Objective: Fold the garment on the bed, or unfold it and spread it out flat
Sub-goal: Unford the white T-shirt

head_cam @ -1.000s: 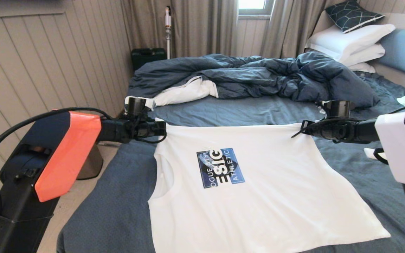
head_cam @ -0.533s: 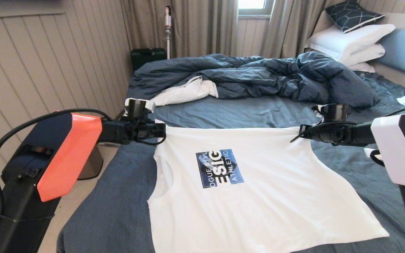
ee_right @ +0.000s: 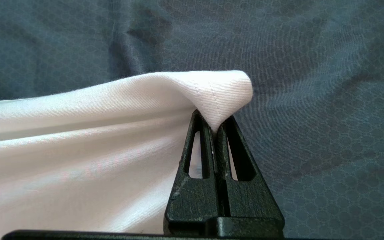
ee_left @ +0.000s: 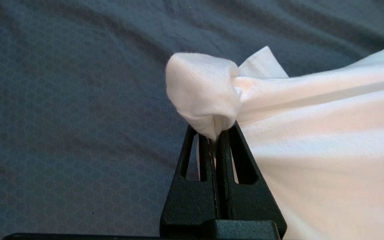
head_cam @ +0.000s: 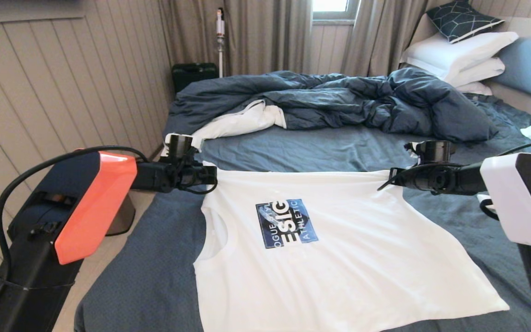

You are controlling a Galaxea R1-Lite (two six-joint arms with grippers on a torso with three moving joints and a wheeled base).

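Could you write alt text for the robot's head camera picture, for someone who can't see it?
Two robot arms hold up the far edge of a white T-shirt with a blue logo, over a bed with a dark blue sheet; the left gripper and right gripper each pinch one corner. Behind lie a rumpled duvet and white pillows.
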